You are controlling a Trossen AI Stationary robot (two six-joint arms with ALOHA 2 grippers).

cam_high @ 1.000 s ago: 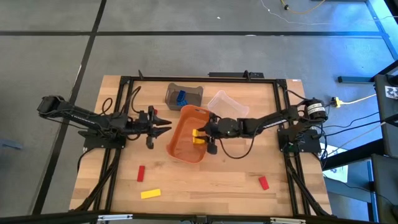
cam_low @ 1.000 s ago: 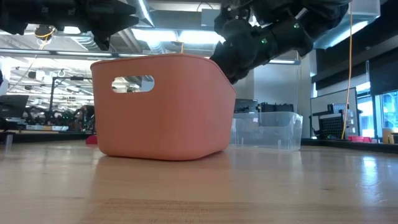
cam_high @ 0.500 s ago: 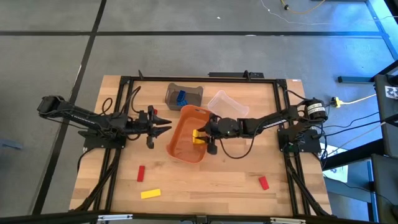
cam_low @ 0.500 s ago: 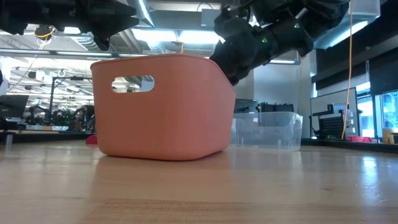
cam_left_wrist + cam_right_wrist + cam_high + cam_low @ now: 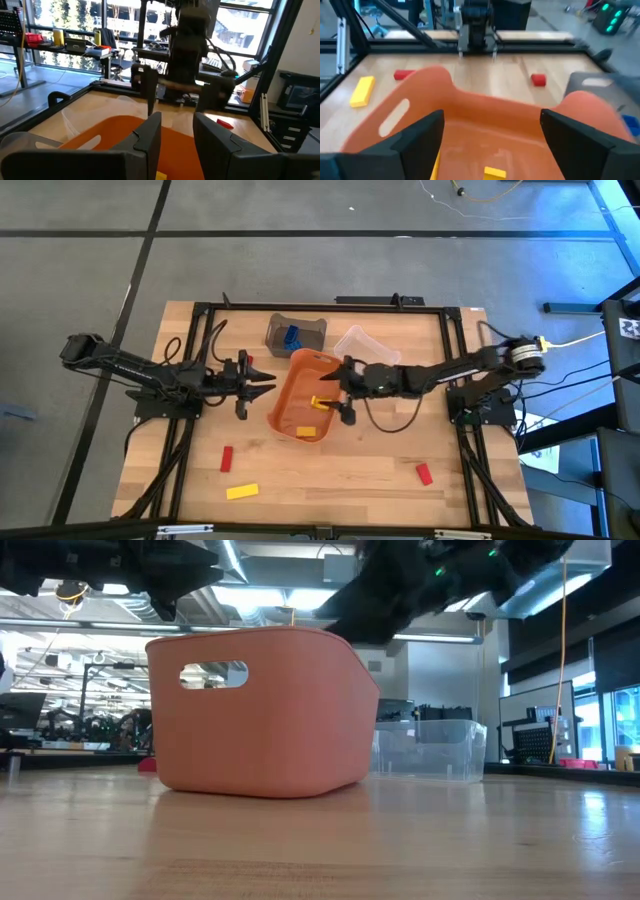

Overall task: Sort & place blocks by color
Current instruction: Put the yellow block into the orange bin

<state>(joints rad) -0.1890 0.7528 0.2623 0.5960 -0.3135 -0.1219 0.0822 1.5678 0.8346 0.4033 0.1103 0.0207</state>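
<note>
An orange tub [image 5: 296, 412] stands mid-table, tilted in the high view. Two yellow blocks [image 5: 306, 432] [image 5: 322, 402] lie inside it; the right wrist view shows a yellow block [image 5: 495, 173] on its floor. My right gripper [image 5: 345, 390] hovers open over the tub's right rim, fingers spread wide [image 5: 492, 135], holding nothing. My left gripper [image 5: 268, 383] waits just left of the tub, its fingers [image 5: 176, 132] apart with nothing between them. On the table lie a yellow bar [image 5: 241, 492] and three red blocks [image 5: 227, 459] [image 5: 424, 473].
A grey bin [image 5: 310, 325] holding a blue block [image 5: 291, 336] stands at the far side, with a clear bin [image 5: 358, 343] to its right. A black frame [image 5: 200, 310] borders the table. Open wood lies along the near edge around the loose blocks.
My right gripper has opened wide and let go of the yellow block, which has dropped into the orange tub. The gripper has also risen a little above the tub's rim.
</note>
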